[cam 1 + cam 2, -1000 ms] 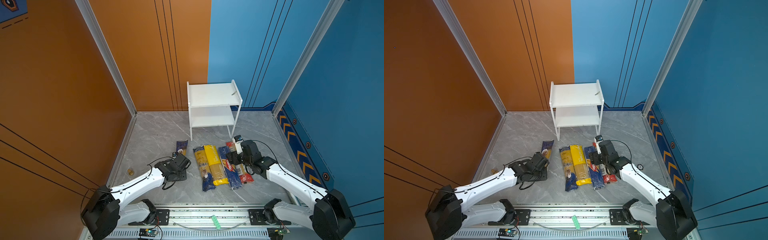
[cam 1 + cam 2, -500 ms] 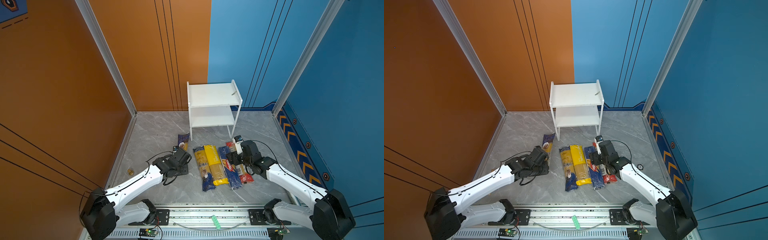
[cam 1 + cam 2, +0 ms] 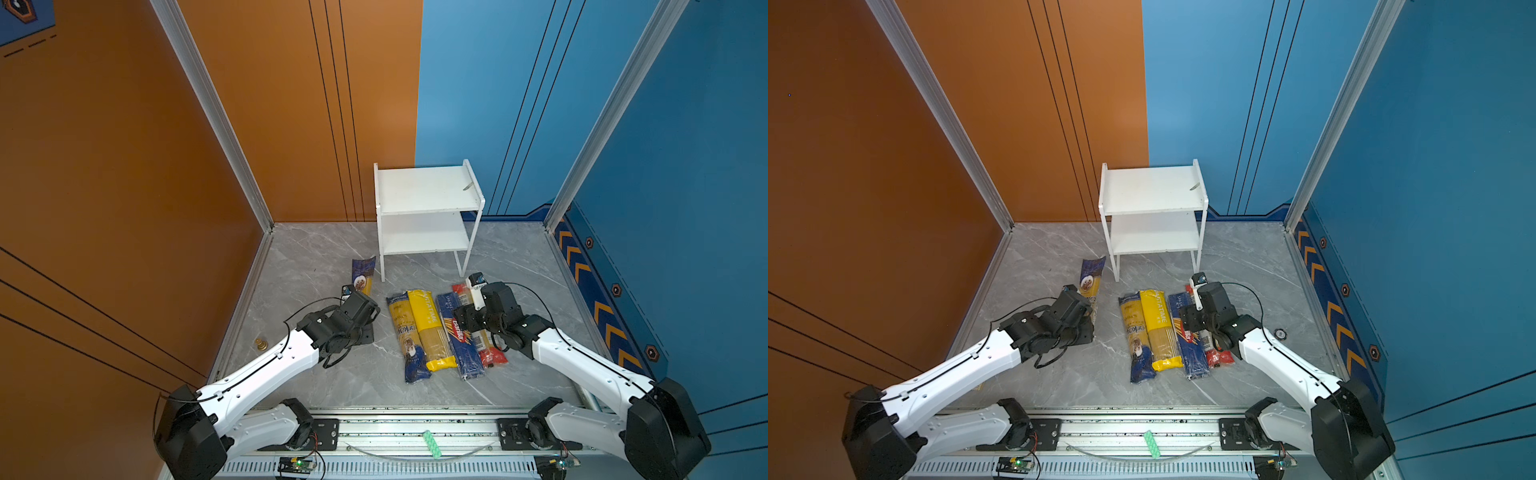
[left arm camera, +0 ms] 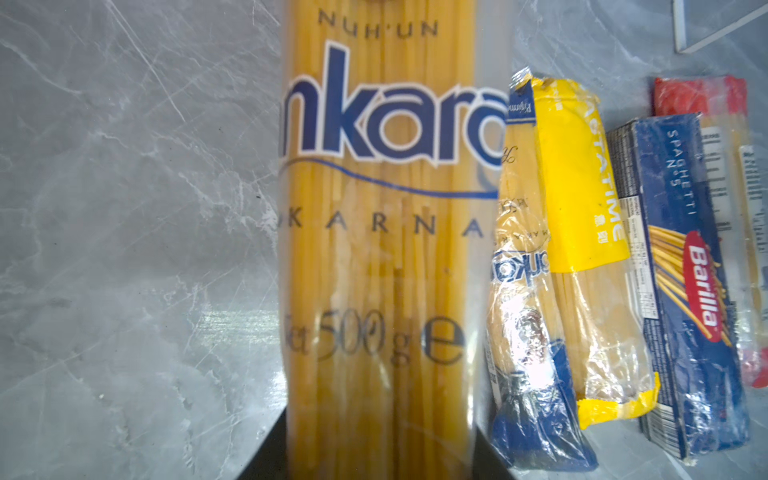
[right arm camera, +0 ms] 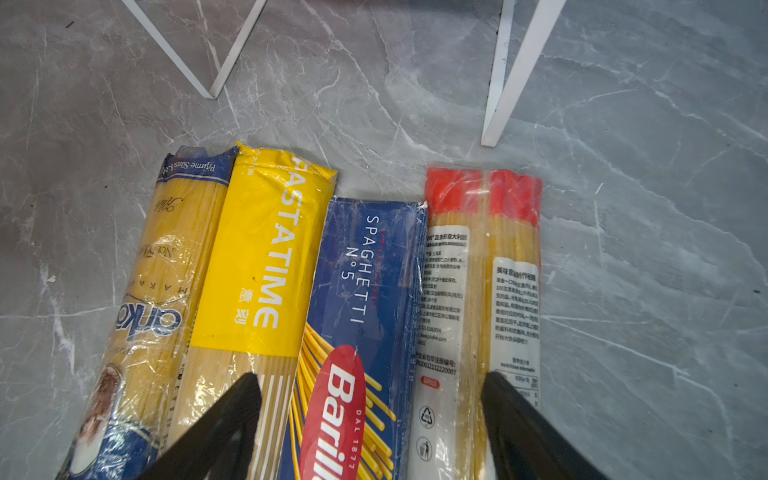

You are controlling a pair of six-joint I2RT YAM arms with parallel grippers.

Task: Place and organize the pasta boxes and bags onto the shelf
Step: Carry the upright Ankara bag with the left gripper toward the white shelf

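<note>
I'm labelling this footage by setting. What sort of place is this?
Most likely a purpose-built robot test cell, not a real shop or kitchen: plain orange and blue wall panels, two robot arms mounted on a front rail, and a lone white shelf with spaghetti packs laid out on the floor before it.

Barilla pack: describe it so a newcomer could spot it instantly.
From the white shelf at the back wall, look to the four packs lying side by side before its legs. The Barilla pack is third from the left, between the yellow pack and the red-ended clear pack. It alone is dark blue with a red oval logo.
</note>
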